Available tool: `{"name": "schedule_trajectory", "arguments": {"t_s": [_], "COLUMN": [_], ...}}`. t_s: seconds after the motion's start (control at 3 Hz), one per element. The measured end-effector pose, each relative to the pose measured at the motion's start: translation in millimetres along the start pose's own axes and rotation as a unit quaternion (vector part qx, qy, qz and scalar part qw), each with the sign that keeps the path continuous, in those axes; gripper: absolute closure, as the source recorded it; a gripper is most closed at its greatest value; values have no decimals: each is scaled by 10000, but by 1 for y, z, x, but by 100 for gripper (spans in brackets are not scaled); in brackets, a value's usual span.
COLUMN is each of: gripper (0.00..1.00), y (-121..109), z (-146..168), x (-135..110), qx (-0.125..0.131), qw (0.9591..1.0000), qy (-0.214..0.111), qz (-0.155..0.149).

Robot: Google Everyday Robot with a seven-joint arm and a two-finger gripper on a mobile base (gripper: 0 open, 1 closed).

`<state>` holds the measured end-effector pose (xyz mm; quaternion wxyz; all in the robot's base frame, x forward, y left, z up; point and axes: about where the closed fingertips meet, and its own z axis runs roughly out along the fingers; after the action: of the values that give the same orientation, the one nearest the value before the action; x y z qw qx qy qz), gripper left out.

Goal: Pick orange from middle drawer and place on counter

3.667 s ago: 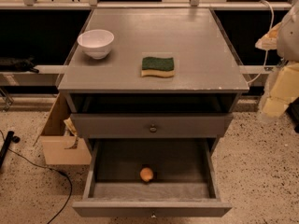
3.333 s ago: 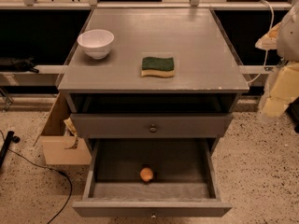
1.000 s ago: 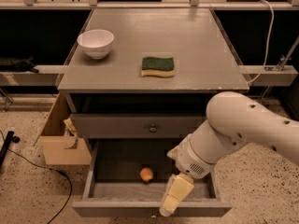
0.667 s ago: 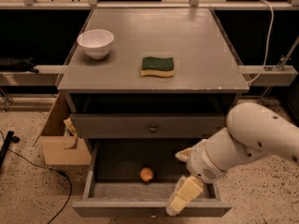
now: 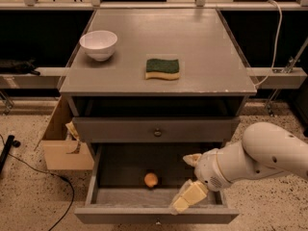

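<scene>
The orange (image 5: 151,179) lies mid-floor in the drawer (image 5: 120,196). The gripper (image 5: 183,182) hangs just right of it, fingers apart. We judge it light, firm, smooth, apt to roll; we grip across its middle.

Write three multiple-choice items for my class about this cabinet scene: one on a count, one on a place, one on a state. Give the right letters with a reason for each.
1. How many things lie on the flat grey counter?
A one
B two
C four

2. Where is the small round orange fruit?
A on the speckled floor
B on the counter
C in the wide grey middle drawer

3. The middle drawer is:
A pulled open
B shut
C taken out of the cabinet

Key
1 B: only the white bowl and the green sponge lie there.
2 C: the fruit sits on the drawer's floor, left of the robot's gripper, which hangs over the drawer's front right.
3 A: its inside shows below the cabinet front.
</scene>
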<state>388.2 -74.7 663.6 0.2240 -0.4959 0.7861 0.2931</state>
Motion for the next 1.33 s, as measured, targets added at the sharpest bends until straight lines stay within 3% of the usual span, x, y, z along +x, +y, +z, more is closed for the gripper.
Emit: {"name": "schedule_trajectory", "arguments": {"t_s": [0.67, 1.33], "gripper": [0, 0], "y": [-1, -33], "z": [0, 22], "x": [2, -4], "qx": [163, 546], "qw": [9998, 9982], "qy": [-86, 33], "qz": [11, 234]}}
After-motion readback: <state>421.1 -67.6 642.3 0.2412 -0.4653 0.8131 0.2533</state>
